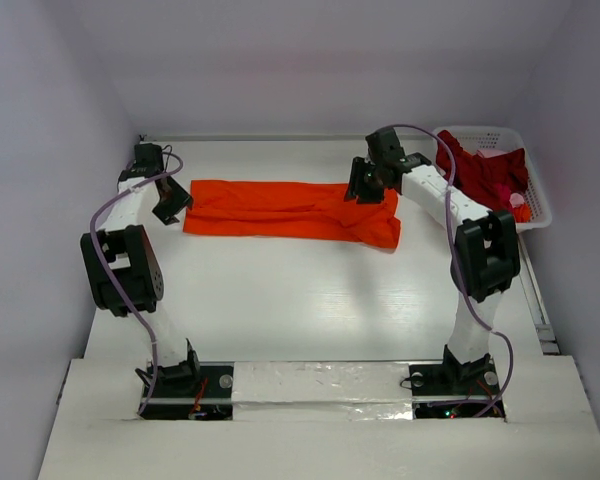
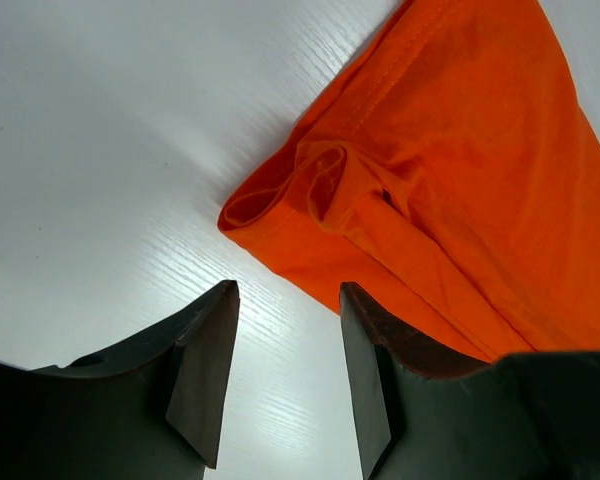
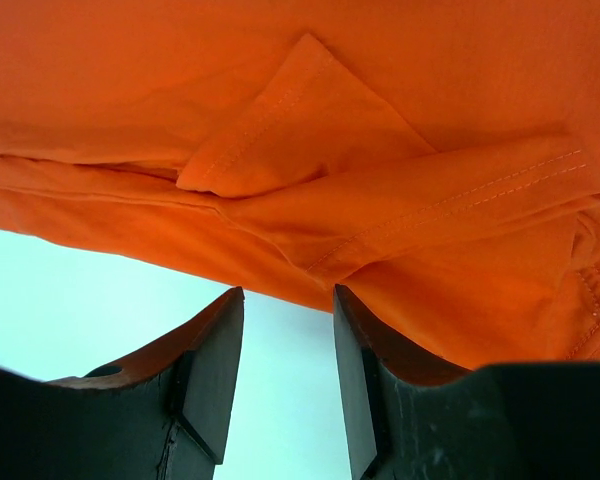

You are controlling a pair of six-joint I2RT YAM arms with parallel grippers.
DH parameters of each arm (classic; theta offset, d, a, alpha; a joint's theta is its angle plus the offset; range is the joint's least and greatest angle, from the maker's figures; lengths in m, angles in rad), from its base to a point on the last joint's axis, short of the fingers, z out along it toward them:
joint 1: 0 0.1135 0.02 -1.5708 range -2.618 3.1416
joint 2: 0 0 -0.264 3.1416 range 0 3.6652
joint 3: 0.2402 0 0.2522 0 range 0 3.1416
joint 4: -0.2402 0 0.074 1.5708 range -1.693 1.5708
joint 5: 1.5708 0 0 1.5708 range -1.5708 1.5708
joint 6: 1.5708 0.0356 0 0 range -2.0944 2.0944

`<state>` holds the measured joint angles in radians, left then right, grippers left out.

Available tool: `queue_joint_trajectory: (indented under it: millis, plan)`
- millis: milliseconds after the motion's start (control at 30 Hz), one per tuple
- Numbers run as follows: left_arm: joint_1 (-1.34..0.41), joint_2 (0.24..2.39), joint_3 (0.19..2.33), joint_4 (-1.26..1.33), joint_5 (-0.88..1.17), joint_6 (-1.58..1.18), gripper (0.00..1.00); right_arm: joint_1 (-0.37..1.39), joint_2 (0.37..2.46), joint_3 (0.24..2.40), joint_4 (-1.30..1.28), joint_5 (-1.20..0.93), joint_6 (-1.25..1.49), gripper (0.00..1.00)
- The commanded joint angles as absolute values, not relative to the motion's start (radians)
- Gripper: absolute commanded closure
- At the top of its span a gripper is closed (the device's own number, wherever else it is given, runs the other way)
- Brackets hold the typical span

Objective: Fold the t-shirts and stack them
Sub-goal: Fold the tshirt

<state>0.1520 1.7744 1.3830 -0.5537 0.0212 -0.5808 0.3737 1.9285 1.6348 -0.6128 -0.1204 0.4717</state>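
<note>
One orange t-shirt [image 1: 290,210] lies on the white table as a long flat band, folded lengthwise. At its left end hovers my left gripper [image 1: 170,205]. In the left wrist view that gripper [image 2: 285,300] is open, with bare table between its fingers and the shirt's bunched corner [image 2: 310,195] just ahead. Over the band's far right edge is my right gripper [image 1: 365,185]. The right wrist view shows it [image 3: 287,300] open and empty, just short of the shirt's folded hem [image 3: 380,230]. The dark red t-shirts [image 1: 485,175] lie heaped in the basket.
The white lattice basket [image 1: 536,215] stands at the table's back right, beside the right arm's elbow [image 1: 485,250]. White walls close in the table on the left, back and right. The left arm's elbow [image 1: 120,270] hangs over the table's left side.
</note>
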Motion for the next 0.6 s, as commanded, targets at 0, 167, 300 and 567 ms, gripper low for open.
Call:
queue_joint_trajectory:
  millis: [0,167,300,567]
  plan:
    - [0.144,1.798,1.425,-0.528,-0.023,-0.577,0.59,0.376,1.868,1.626,-0.571,-0.132,0.471,0.53]
    - [0.135,1.831,1.433,-0.508,-0.028,-0.589,0.58,0.376,1.864,1.624,-0.571,-0.129,0.465,0.53]
    - [0.117,1.839,1.428,-0.486,-0.020,-0.600,0.58,0.376,1.865,1.626,-0.572,-0.130,0.465,0.53]
    - [0.106,1.871,1.468,-0.488,-0.029,-0.609,0.58,0.376,1.871,1.620,-0.563,-0.141,0.468,0.53]
